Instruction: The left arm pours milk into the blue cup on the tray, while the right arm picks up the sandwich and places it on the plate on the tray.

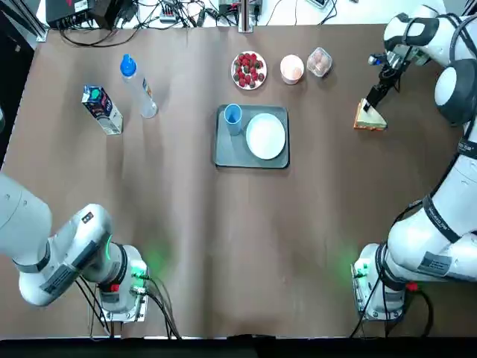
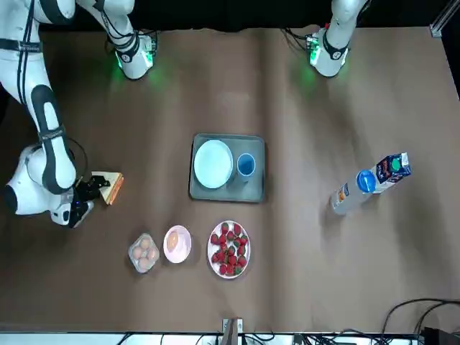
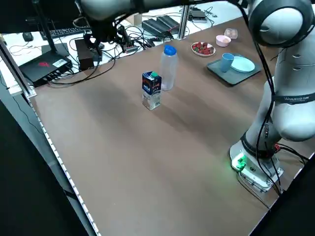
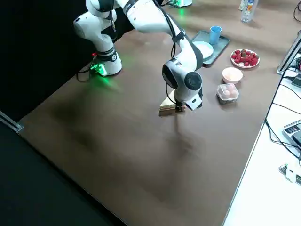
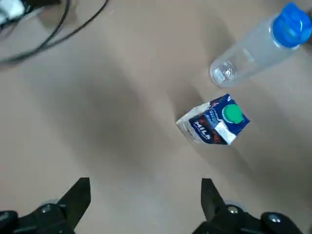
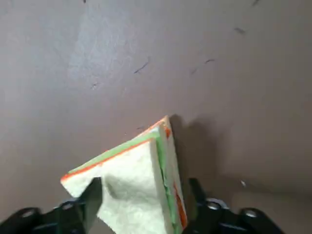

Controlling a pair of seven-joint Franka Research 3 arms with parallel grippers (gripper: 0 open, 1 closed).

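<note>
The right gripper's jaws (image 6: 146, 202) meet the sandwich (image 6: 131, 190) on the counter (image 1: 201, 276), their grip unclear; the left gripper's (image 5: 146, 204) hang open near the milk carton (image 5: 213, 120). The blue cup (image 1: 233, 118) and plate (image 1: 265, 136) share a tray (image 1: 250, 161).

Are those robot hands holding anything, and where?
Left gripper: nothing, jaws open. Right gripper: it is at the sandwich, but I can't tell whether it holds it.

Bare worktop (image 1: 179, 246) separates the left claw (image 5: 146, 184) from the carton (image 1: 103, 110); the bottle (image 1: 139, 87) stands between carton and tray (image 1: 226, 153). Open worktop joins the right claw (image 6: 147, 183) to the tray's plate (image 1: 265, 136) side; strawberries (image 1: 249, 71) and bowl (image 1: 292, 68) crowd its far edge.
</note>
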